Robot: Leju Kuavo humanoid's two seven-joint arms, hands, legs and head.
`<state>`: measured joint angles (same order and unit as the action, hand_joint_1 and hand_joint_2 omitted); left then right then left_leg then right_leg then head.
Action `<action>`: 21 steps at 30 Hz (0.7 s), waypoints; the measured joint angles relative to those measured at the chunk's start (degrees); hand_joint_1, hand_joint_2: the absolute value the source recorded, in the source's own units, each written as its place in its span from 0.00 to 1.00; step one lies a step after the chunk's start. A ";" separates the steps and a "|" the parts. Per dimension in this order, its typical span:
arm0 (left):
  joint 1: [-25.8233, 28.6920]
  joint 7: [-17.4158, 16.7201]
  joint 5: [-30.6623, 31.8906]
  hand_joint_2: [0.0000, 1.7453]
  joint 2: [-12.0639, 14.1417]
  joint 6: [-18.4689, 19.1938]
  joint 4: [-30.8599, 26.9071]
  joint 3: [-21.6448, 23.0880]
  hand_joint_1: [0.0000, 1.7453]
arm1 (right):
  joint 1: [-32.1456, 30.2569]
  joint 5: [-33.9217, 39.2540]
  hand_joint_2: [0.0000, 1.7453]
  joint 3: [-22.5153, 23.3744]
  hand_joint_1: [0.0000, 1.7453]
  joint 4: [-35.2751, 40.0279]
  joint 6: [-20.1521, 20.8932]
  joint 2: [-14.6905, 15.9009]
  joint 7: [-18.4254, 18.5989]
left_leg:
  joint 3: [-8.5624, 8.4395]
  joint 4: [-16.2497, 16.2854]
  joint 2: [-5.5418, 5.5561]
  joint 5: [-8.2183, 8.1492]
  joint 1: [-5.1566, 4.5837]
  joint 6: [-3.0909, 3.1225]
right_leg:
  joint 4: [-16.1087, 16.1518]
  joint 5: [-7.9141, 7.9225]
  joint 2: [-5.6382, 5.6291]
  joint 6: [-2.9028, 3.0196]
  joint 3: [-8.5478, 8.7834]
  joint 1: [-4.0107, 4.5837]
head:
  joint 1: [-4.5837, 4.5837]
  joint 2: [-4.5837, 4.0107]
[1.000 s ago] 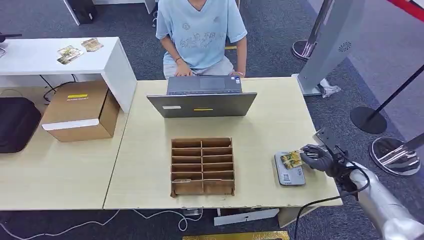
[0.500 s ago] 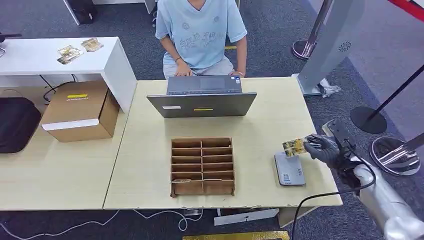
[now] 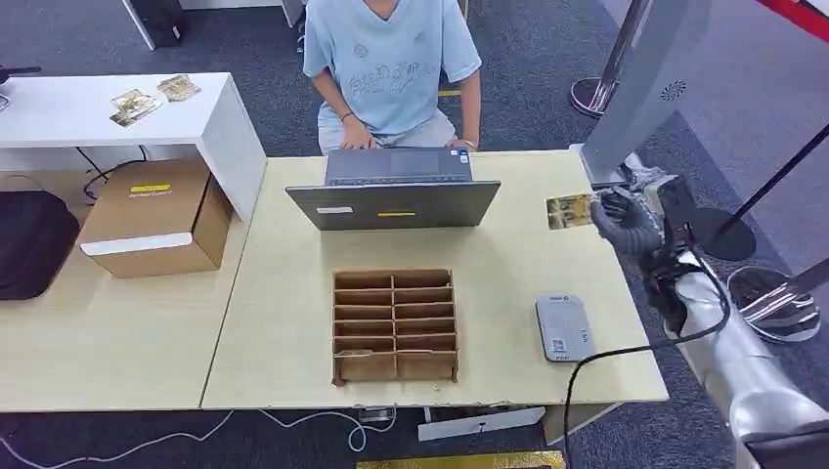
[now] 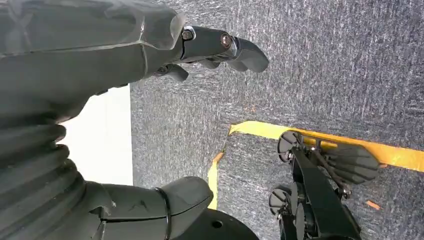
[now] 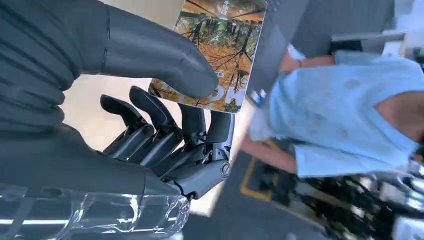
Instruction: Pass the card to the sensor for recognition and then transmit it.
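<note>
From the head view I get bright, even overhead light with only soft, short shadows, such as the thin dark edge under the laptop (image 3: 394, 203) on the pale tabletop (image 3: 283, 293), and the picture is sharp across its middle. My right wrist view is far rougher: the card (image 5: 220, 55) is fairly crisp, but the person (image 5: 345, 115) behind it is smeared and out of focus (motion blur, by the look of it), and glare streaks the glossy cover at the wrist. The left wrist view is well lit, the carpet (image 4: 325, 65) grainy yet clear.
</note>
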<state>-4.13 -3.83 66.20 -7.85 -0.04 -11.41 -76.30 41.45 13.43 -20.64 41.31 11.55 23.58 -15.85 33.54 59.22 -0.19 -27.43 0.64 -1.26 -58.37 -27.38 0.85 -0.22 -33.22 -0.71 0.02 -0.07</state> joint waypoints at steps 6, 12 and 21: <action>-0.11 0.00 0.55 1.00 -0.41 -0.48 0.00 0.00 0.00 | 6.71 -17.98 1.00 -4.76 1.00 1.29 -18.26 -4.69 -1.33 | -0.02 0.00 -0.01 0.04 0.00 0.00 | -0.04 0.00 -0.03 0.01 -0.01 0.01 | 0.02 0.00; -0.28 0.00 1.18 1.00 -0.68 -0.46 0.00 0.35 0.00 | 10.10 -34.27 1.00 -8.85 1.00 2.58 -29.89 -8.87 0.94 | -0.01 0.00 0.05 0.04 0.01 0.00 | -0.04 0.00 0.04 0.01 -0.02 0.02 | 0.00 0.00; -0.32 0.11 2.43 1.00 -0.72 -0.15 0.00 1.46 0.00 | 13.13 -50.20 1.00 -11.04 1.00 2.69 -37.12 -12.54 3.35 | 0.00 0.01 0.02 0.04 -0.01 0.00 | -0.03 0.01 0.01 0.00 -0.02 0.00 | 0.00 0.00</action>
<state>-4.45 -3.72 68.63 -8.57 -0.20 -11.41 -74.84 54.59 -36.77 -31.67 44.00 -25.57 11.04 -12.50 33.54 59.23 -0.16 -27.39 0.63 -1.26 -58.40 -27.37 0.86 -0.21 -33.24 -0.71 0.02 -0.07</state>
